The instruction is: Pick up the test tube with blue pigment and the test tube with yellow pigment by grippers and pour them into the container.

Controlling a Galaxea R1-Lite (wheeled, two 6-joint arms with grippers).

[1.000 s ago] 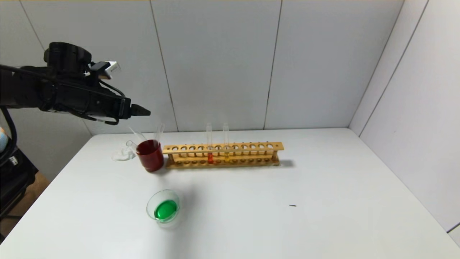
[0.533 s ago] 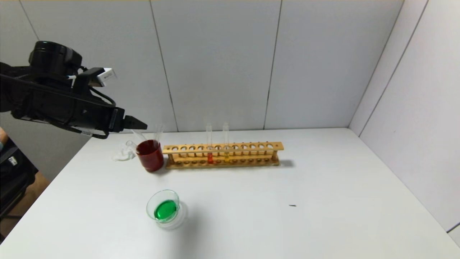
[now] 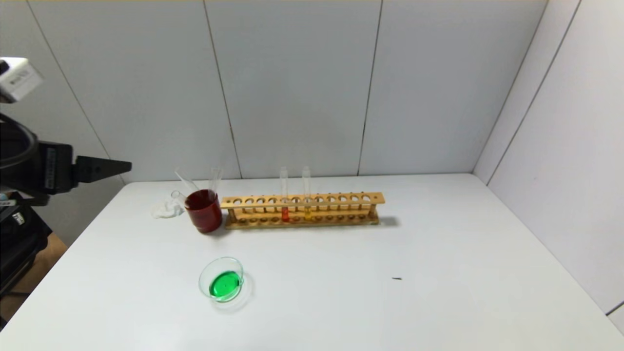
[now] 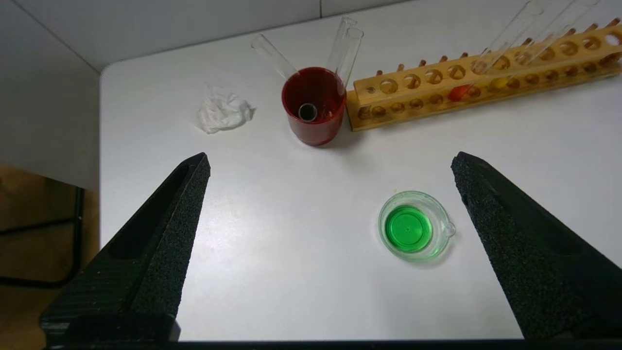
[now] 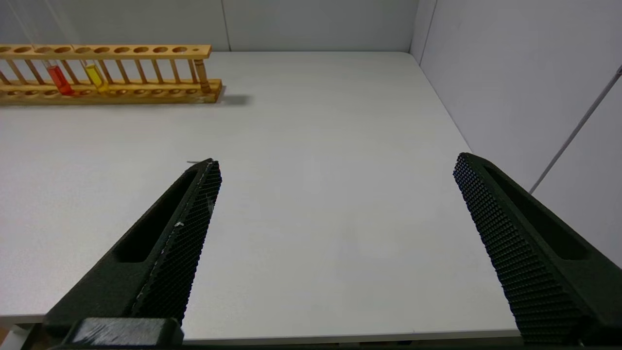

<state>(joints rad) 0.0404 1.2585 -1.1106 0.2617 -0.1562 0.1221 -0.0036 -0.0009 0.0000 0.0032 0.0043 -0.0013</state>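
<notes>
The container (image 3: 222,284), a shallow clear glass dish, holds green liquid at the table's front left; it also shows in the left wrist view (image 4: 413,228). No tube with blue liquid shows. A tube with yellow liquid (image 3: 307,207) stands in the wooden rack (image 3: 341,199) beside a red-orange one (image 3: 285,210); both show in the right wrist view, the yellow one (image 5: 95,77) nearer the rack's middle. My left gripper (image 3: 124,168) is open and empty, high off the table's left edge (image 4: 331,156). My right gripper (image 5: 337,159) is open and empty over the table's right front.
A dark red cup (image 3: 204,210) with empty clear tubes (image 4: 347,51) leaning in it stands at the rack's left end. A crumpled white tissue (image 3: 165,209) lies left of the cup. A small dark speck (image 3: 397,279) lies on the white table.
My left arm has drawn back to the left, away from above the red cup, to the view's left edge. The dish, cup and rack have not moved.
</notes>
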